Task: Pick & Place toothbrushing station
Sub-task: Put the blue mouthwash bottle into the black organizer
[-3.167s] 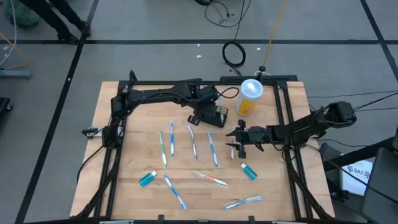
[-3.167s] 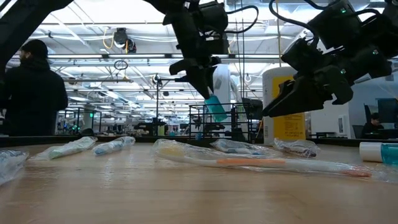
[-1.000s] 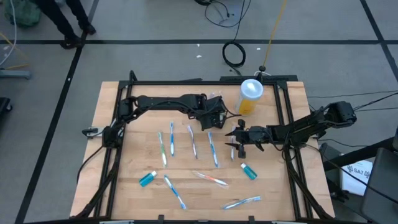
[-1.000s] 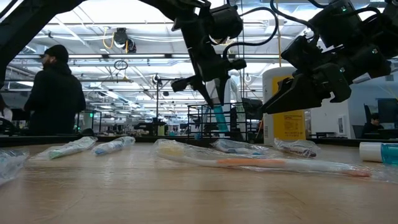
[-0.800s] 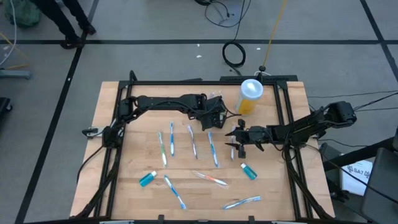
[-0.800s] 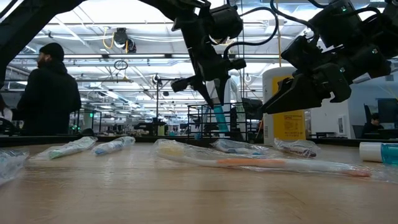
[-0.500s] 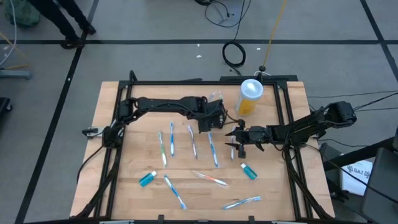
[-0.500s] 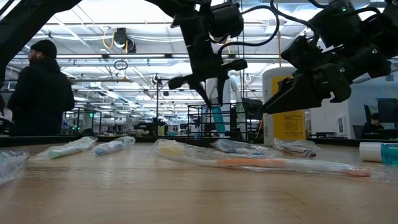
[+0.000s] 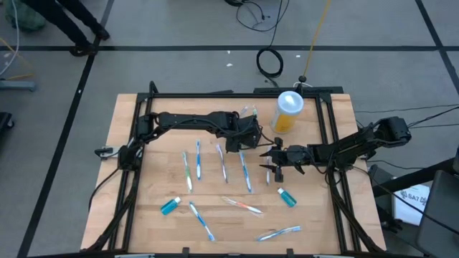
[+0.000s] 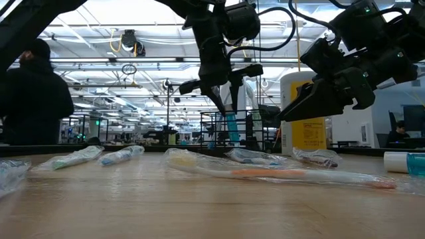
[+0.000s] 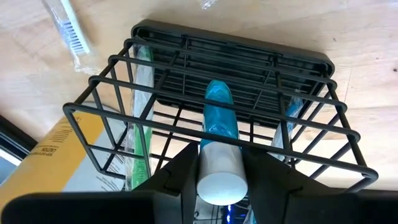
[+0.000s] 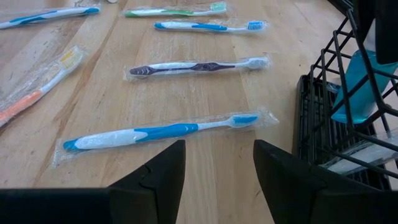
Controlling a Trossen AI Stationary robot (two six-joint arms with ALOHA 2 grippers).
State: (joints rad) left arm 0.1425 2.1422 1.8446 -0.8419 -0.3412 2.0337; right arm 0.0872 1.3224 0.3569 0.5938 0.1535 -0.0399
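Observation:
The toothbrushing station, a black wire basket [image 11: 249, 87], stands on the wooden table near its far middle, mostly hidden under my left gripper [image 9: 242, 133] in the high view. That gripper is shut on a teal toothpaste tube [image 11: 217, 112] that reaches down into the basket. A wrapped green toothbrush [image 11: 140, 124] leans against the basket's inside wall. My right gripper [image 9: 273, 162] hangs open just right of the basket [image 12: 336, 124], a little above the table, with nothing between its fingers [image 12: 155, 177]. My left gripper pinches the tube at its white cap end [image 11: 219, 177] between its two fingers. The fingers slant steeply down from above and lie along the tube. The tube hangs nearly upright with its teal flat end [image 12: 357, 81] inside the basket; whether it touches the bottom I cannot tell.
A yellow cup with a white lid [image 9: 289, 109] stands right of the basket at the far edge. Several wrapped toothbrushes [image 9: 221, 163] lie in a row on the table's middle, more [image 9: 244, 206] nearer the front. Two teal tubes [image 9: 171, 206] [image 9: 287, 197] lie loose.
My left gripper has rolled about its own pointing line above the basket while staying shut on the tube. The tube has gone from slanted to nearly upright inside the basket.

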